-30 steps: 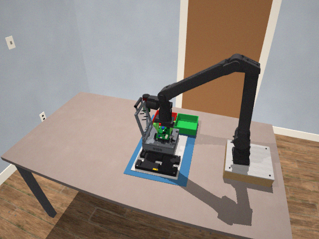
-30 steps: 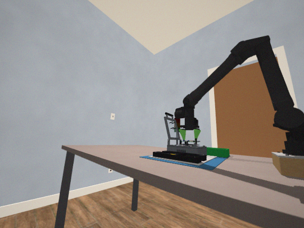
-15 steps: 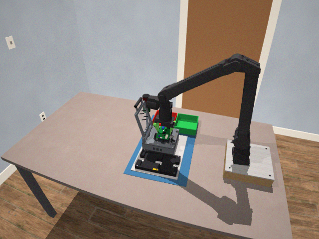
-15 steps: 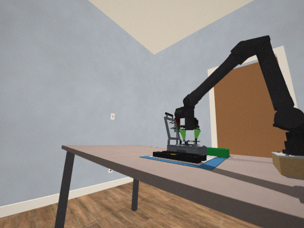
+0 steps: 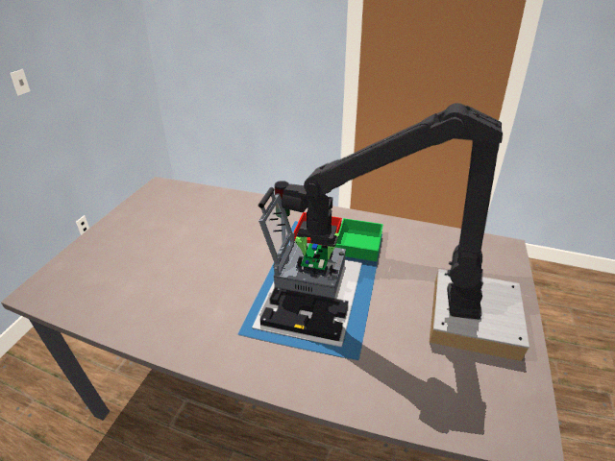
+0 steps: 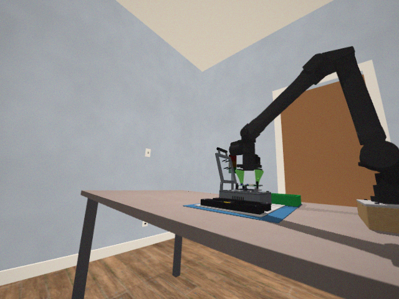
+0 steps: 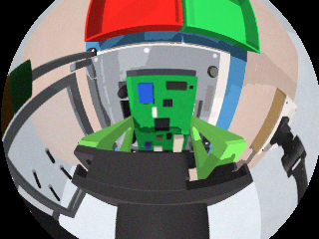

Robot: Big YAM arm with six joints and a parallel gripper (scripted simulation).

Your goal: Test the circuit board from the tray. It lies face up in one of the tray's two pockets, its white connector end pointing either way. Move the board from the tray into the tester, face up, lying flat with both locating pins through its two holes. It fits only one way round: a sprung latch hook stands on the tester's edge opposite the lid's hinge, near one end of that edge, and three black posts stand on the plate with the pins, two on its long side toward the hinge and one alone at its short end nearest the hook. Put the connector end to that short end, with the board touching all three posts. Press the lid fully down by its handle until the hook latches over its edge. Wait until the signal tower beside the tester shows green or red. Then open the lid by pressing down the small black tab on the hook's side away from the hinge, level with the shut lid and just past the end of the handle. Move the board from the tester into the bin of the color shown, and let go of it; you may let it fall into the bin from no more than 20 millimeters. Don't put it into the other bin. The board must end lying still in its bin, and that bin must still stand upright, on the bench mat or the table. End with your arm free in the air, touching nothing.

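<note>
The green circuit board (image 7: pixel 163 110) is between my green fingers, just above the plate of the grey tester (image 5: pixel 308 279). My gripper (image 7: pixel 161 119) is shut on the board across its width. It also shows in the top view (image 5: pixel 313 257) and the exterior view (image 6: pixel 249 184) right over the tester (image 6: pixel 244 195). The tester's lid (image 5: pixel 276 229) stands open, tilted up on the left, with its black handle (image 5: pixel 265 198) at the top. The black tray (image 5: pixel 303 317) lies in front of the tester. The signal tower is mostly hidden behind my wrist.
The red bin (image 7: pixel 134 3) and the green bin (image 7: pixel 218 8) stand side by side beyond the tester; the green bin also shows in the top view (image 5: pixel 361 238). A blue mat (image 5: pixel 312 303) lies under the tester and tray. My arm's base (image 5: pixel 479 315) stands on the right.
</note>
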